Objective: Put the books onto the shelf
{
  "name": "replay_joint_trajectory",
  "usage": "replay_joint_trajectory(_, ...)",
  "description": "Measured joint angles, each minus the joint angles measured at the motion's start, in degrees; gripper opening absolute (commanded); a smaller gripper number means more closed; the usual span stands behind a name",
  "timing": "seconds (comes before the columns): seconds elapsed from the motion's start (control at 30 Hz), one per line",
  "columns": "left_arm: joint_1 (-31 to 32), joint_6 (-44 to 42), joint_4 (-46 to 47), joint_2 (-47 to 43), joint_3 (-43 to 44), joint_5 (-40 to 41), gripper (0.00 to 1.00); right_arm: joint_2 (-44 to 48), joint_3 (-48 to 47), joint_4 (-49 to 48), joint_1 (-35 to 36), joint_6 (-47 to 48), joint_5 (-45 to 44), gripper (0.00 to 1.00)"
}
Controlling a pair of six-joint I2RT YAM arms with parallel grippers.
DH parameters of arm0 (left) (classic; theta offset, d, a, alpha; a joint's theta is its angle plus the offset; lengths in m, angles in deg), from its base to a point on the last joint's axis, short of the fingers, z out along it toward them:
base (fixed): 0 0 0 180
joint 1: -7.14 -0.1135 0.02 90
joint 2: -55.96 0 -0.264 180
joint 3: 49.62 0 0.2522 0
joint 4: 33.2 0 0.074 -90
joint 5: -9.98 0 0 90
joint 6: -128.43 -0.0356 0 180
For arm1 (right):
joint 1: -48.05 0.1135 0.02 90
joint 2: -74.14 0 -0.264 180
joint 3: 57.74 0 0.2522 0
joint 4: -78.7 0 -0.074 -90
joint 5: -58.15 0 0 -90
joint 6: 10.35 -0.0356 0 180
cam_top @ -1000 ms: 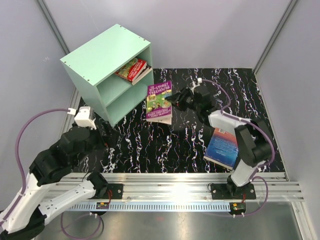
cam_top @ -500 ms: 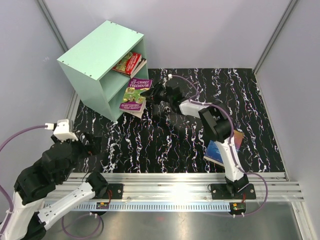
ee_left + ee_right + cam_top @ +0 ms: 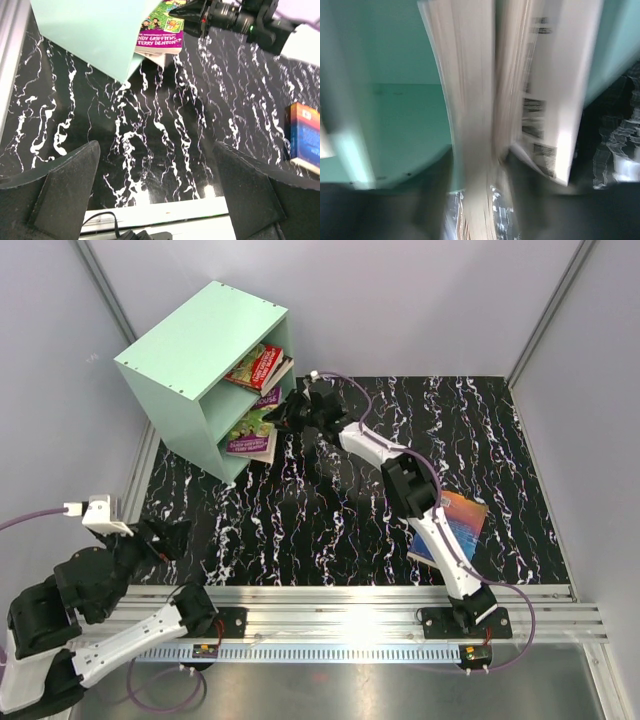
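Right gripper point(image 3: 288, 416): fingers pinch the purple-and-green cartoon-covered paperback point(image 3: 250, 430), which lies ahead of them, partly inside the lower compartment of the mint-green boxy wooden shelf point(image 3: 200, 340). A red paperback point(image 3: 258, 365) lies in the compartment above the fingers. The blue paperback with an orange edge point(image 3: 458, 525) lies on the black, white-veined tabletop point(image 3: 330, 520) well behind them, not yet shelved. No dark book can be identified. Left gripper point(image 3: 156, 146): fingers spread wide, empty, well apart from the shelf. Pale grey walls point(image 3: 420, 300) enclose the table.
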Motion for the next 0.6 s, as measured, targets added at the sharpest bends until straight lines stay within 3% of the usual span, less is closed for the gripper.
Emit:
replay_joint_trajectory(0.03,0.42,0.33,-0.50,0.37,0.00,0.09,0.99,0.00,-0.02,1.73,-0.28,0.79,-0.20,0.81)
replay_joint_trajectory(0.13,0.76,1.07,-1.18,3.41,0.11,0.63,0.99,0.00,0.17,5.99,-1.57,4.00,-1.07,0.94)
replay_joint_trajectory(0.27,0.83,1.33,-1.25,9.68,0.11,1.29,0.99,1.66,4.09,7.89,-3.15,8.13,-3.43,0.97)
replay_joint_trajectory(0.47,0.83,1.40,-1.25,13.05,-0.04,1.84,0.99,11.45,19.67,9.42,-3.50,11.72,-6.84,0.97)
replay_joint_trajectory(0.57,0.81,1.51,-1.25,13.05,-0.04,2.34,0.99,21.40,33.73,5.70,-2.56,10.84,-7.61,0.81)
replay_joint_trajectory(0.6,0.81,1.51,-1.25,13.05,-0.04,2.43,0.99,24.39,37.88,3.48,-1.81,10.27,-8.04,0.52)
